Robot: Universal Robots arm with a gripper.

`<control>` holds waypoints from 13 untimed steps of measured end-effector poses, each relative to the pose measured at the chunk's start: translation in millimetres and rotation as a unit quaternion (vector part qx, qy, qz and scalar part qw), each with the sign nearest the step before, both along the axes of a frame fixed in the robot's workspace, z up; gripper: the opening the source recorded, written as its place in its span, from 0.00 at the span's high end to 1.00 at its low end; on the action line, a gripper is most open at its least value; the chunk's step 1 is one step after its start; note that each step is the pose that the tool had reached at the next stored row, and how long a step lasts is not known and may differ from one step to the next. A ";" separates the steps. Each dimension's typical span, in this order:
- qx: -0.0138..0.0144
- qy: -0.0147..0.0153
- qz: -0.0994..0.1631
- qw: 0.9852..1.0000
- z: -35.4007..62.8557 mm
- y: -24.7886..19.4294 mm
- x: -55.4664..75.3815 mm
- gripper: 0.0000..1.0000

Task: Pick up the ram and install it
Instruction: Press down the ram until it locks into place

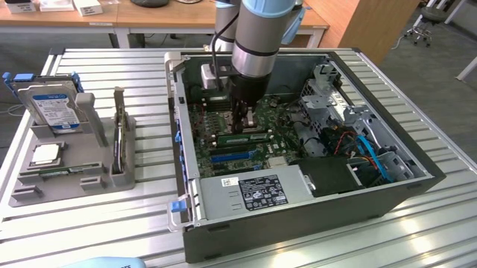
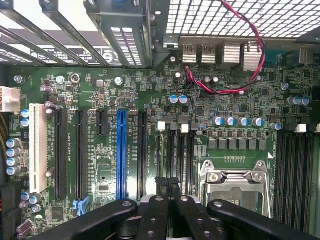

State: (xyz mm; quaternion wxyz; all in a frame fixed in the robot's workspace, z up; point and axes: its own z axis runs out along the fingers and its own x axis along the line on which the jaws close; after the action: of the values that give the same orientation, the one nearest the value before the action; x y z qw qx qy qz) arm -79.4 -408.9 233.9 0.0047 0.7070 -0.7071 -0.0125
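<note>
My gripper [image 1: 244,124] reaches down into the open computer case [image 1: 417,187], just over the motherboard. A long green ram [image 1: 253,135] lies along the memory slots right under the fingertips; whether they touch it I cannot tell. In the wrist view the gripper [image 2: 167,184] is shut, its black fingertips [image 2: 161,186] pressed together with nothing visible between them. They hang above the dark memory slots [image 2: 176,155], beside the metal processor socket [image 2: 235,185].
A grey tray [image 1: 97,184] at the exterior view's left holds a blue-labelled hard drive [image 1: 53,109], a square silver processor [image 1: 46,153] and a thin green strip [image 1: 63,171]. Inside the case, a power supply [image 1: 253,192], drive cage [image 1: 328,95] and cables [image 1: 365,148] crowd the arm.
</note>
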 end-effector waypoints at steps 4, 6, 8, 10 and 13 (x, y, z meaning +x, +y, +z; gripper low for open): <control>0.000 0.000 0.000 1.000 -1.6 0.0 0.0 0.90; 0.000 0.000 0.000 1.000 -1.6 0.0 0.0 0.90; 0.000 0.000 0.000 1.000 -1.7 0.0 0.0 0.90; 0.000 0.000 0.000 1.000 -1.8 0.0 0.0 0.90; 0.000 0.000 0.000 1.000 -1.8 -0.4 -0.1 0.90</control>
State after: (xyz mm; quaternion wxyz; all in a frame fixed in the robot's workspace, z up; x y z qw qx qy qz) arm -79.5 -409.3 232.1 0.0046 0.7069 -0.7072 -0.0126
